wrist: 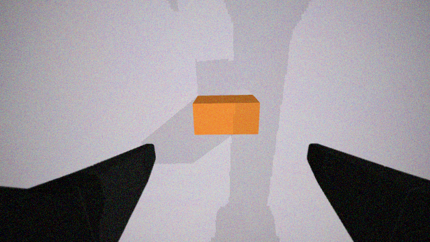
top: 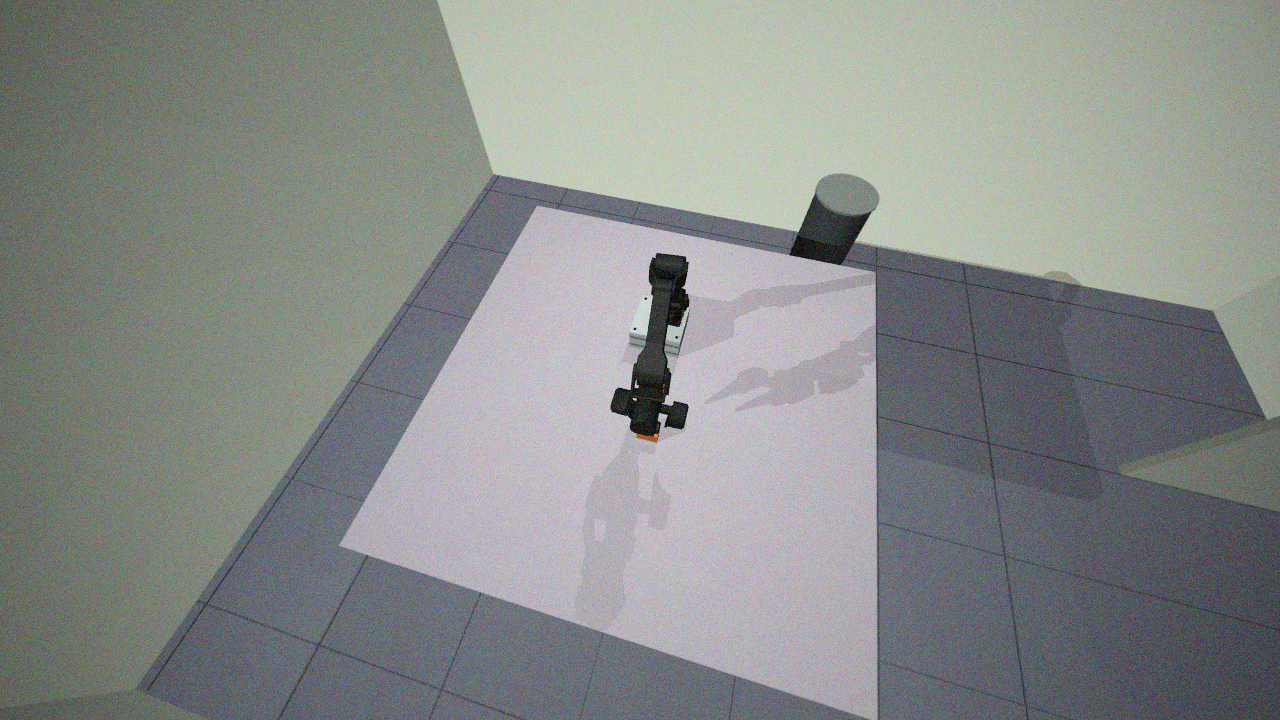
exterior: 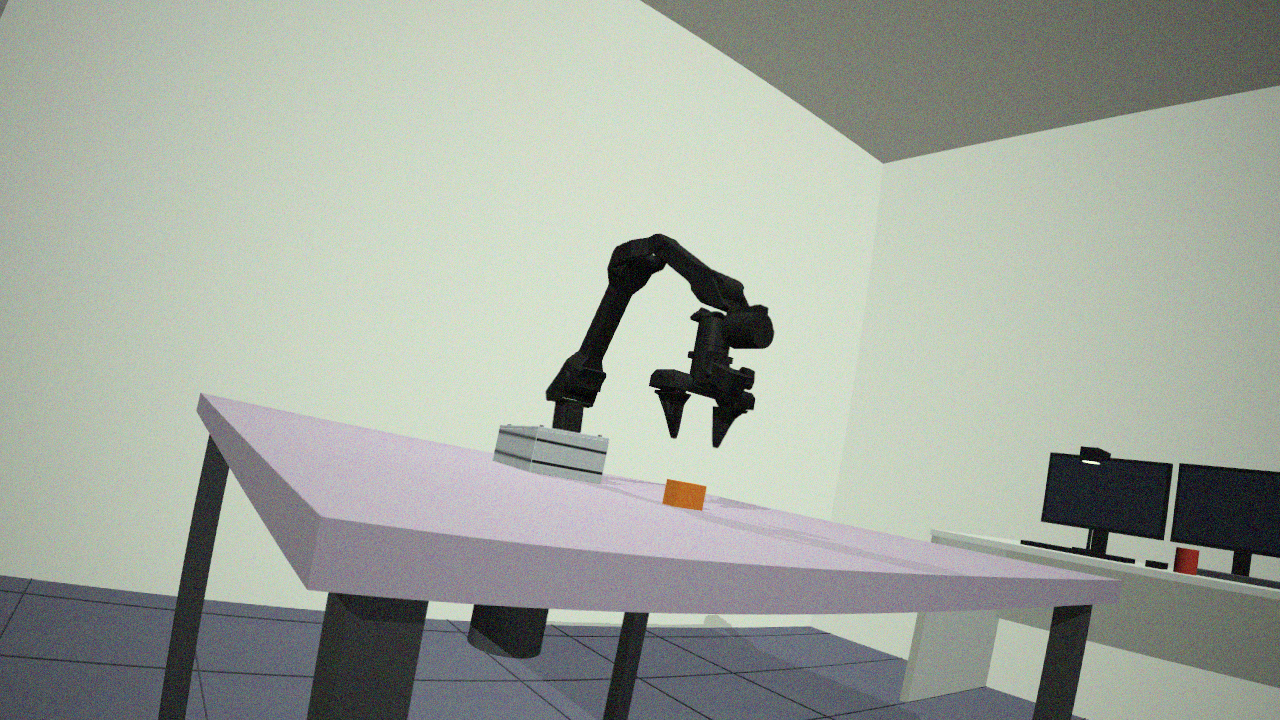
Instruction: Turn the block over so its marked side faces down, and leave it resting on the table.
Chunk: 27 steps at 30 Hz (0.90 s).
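Observation:
An orange block (top: 648, 437) (exterior: 684, 495) (wrist: 215, 118) rests on the pale pink table (top: 760, 555) (exterior: 402, 505) (wrist: 67, 67). In the wrist view its upper face and a narrow, darker side face beyond it are plain orange. No mark shows on the faces in view; the other faces are hidden. My gripper (exterior: 694, 441) (wrist: 230, 150) is open and empty, pointing down well above the block. In the wrist view the block shows ahead of the fingertips, roughly midway between them across the view. In the top view the arm hides the fingertips and most of the block.
The arm's light grey base box (top: 642, 326) (exterior: 550, 454) stands on the table behind the block. A grey cylinder (top: 846, 194) stands beyond the table's back edge. A side desk holds two monitors (exterior: 1107, 497) (exterior: 1230, 507) and a red cup (exterior: 1186, 561). Arm shadows cross the table.

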Each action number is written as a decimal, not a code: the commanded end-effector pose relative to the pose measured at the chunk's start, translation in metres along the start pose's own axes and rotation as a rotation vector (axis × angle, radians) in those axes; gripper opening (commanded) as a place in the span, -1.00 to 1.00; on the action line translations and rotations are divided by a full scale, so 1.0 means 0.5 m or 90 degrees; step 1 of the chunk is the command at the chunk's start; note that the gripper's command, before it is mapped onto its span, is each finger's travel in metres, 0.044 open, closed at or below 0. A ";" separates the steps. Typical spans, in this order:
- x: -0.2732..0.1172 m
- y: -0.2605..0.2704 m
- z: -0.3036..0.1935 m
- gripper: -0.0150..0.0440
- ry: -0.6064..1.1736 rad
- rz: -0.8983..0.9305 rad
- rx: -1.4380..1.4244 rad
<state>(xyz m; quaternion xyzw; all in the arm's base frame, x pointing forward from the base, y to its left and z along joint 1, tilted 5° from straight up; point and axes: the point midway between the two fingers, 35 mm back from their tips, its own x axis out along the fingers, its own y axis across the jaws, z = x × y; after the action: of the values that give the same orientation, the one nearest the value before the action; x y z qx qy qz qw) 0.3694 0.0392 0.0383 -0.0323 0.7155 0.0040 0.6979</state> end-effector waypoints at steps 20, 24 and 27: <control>0.116 0.001 -0.003 1.00 0.012 0.002 0.004; 0.129 0.001 -0.003 1.00 0.012 0.002 0.004; 0.139 0.001 -0.003 1.00 0.012 0.002 0.004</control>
<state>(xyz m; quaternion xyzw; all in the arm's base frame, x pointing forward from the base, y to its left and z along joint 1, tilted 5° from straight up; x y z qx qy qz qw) 0.3675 0.0368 -0.0257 -0.0301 0.7208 0.0019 0.6925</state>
